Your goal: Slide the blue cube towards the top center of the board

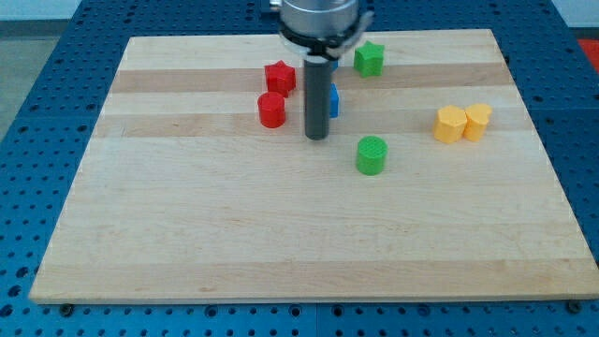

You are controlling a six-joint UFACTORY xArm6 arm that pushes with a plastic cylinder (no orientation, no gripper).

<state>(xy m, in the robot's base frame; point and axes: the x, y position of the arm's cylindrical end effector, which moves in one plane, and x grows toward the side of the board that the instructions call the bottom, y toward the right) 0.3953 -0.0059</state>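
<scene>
Although the blue cube [333, 99] is mostly hidden behind the rod, it sits in the board's [281, 234] upper middle, just right of my tip [317, 137], which rests slightly below it. No claw exists here, only the rod. The cube seems partway there, with a short push upward left. A red star-shaped block [280, 78], red cylinder [271, 109] and green star-shaped block [369, 59] crowd nearby.

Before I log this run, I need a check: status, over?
My tip down on the board, just below the blue cube. Cube mostly hidden behind the rod. Red blocks left, green block upper right; another blue block top center.
</scene>
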